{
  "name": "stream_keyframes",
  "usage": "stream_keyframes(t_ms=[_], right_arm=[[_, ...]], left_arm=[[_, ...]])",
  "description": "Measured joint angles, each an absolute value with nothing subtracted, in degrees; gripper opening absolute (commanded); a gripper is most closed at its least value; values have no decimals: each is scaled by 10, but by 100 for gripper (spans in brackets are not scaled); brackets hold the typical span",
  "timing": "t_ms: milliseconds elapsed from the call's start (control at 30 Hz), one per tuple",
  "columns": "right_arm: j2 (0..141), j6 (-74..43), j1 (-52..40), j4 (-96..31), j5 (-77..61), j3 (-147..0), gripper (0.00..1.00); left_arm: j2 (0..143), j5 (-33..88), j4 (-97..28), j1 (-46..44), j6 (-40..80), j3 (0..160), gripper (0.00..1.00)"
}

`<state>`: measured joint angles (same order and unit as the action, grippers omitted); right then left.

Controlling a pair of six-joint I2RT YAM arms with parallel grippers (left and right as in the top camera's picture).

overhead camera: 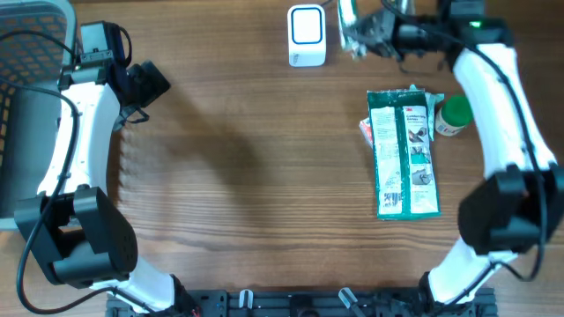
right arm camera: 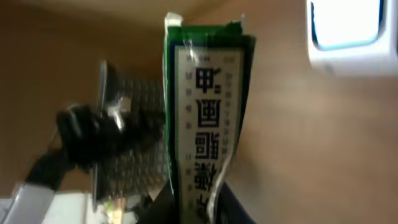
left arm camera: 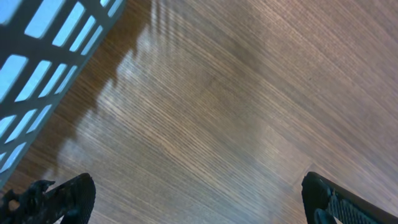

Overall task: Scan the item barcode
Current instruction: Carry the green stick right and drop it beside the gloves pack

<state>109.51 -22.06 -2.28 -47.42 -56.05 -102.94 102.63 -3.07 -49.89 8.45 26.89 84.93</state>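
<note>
The item is a thin green-edged packet [right arm camera: 205, 106] with white panels and dark characters, and my right gripper [right arm camera: 199, 205] is shut on its lower end. Overhead, that right gripper [overhead camera: 357, 35] holds the packet [overhead camera: 349, 19] at the table's far edge, just right of the white scanner [overhead camera: 306, 35] with its blue-rimmed window. In the right wrist view the scanner [right arm camera: 348, 31] sits at the upper right, apart from the packet. No barcode is legible. My left gripper [overhead camera: 150, 84] hangs open over bare wood at the left, its fingertips [left arm camera: 62, 199] spread wide with nothing between them.
A large green package [overhead camera: 404, 151] lies flat at the right, with a green-lidded bottle [overhead camera: 453, 116] beside it and a small red item [overhead camera: 363, 130] poking out at its left edge. A grey slatted basket [overhead camera: 26, 53] stands at the far left.
</note>
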Motion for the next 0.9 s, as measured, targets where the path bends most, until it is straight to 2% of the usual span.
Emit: stream_keyframes(t_ms=[133,333,367,433,600,867,900], right_arm=[[1090,-96,-38,-645,-469,-1014,13],[1102,-30,-82,-668,-291,-908,17],[1103,-28,-86,-663,-273,-891,21],[1104,-24,-93,-641,-233,-848,41],[1107,-18,-93,-610,-176,-799,64],[1107,-16,-93,-642,-159,-847,82],[1106,-15,-93,-643,-158,-866,100]], left_arm=[[1026,-30,-498,84,269,849,100],[1026,-31,-497,84,269,849,100],[1026,-31,-498,84,269,849,100],[1026,-31,-498,84,269,849,100],[1026,-31,-497,84,269,849,100],[1026,-30,-497,84,269,849,100],[1026,-31,-497,84,269,849,100]])
